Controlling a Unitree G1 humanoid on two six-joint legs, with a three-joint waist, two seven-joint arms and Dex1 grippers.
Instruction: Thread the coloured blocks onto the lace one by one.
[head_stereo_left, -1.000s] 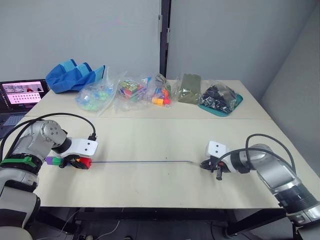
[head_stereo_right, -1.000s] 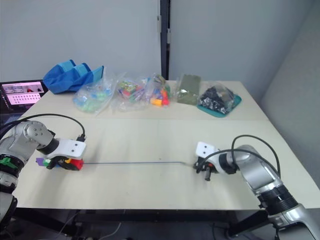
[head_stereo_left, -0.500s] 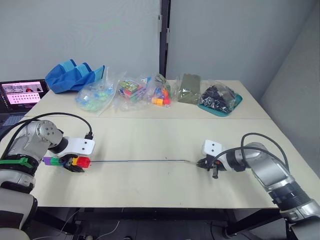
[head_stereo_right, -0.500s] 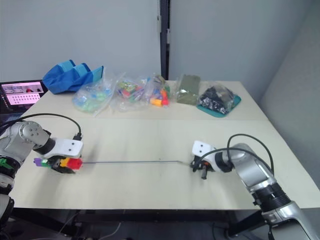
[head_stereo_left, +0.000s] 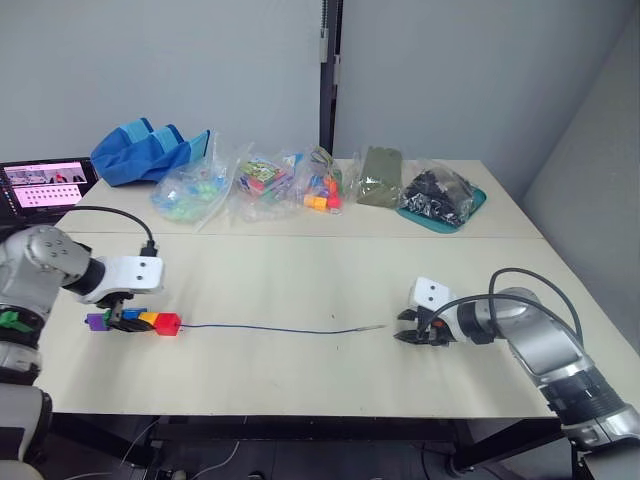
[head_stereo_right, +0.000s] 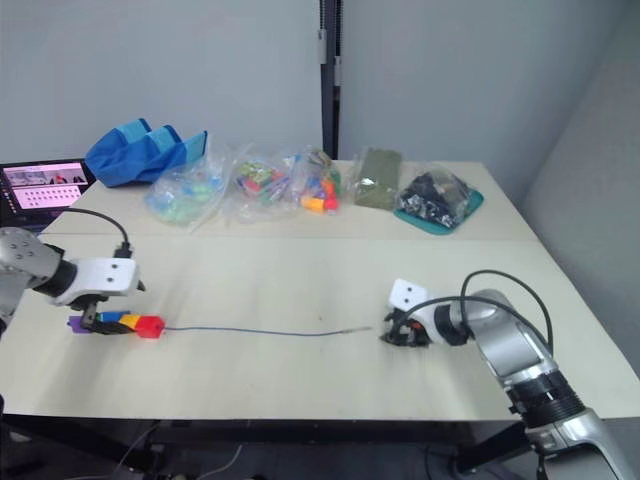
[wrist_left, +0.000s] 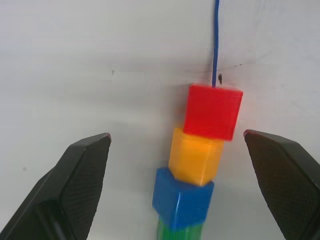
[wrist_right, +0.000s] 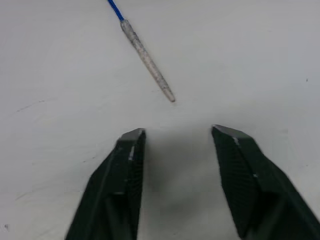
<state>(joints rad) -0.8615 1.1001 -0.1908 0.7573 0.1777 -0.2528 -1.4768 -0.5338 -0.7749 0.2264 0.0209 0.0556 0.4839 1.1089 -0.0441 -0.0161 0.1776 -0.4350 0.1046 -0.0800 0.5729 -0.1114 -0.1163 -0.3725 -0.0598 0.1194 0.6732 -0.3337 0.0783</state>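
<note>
With all the blocks (wrist_left: 200, 165) strung in a row on the lace (head_stereo_left: 270, 328) at the table's (head_stereo_left: 330, 280) left side, the threading looked finished. Left gripper (wrist_left: 180, 150) hung wide open over the row, holding nothing. Right gripper (wrist_right: 175, 135) sat open and empty just short of the pale needle tip (wrist_right: 147, 62). Both should lift straight up, not snagging the cord.

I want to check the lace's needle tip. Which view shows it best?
The right wrist view: the pale tip lies bare on the table, just ahead of the open right gripper. The eye views show it as a thin sliver; the left wrist view shows the cord's other end at the red block.
</note>
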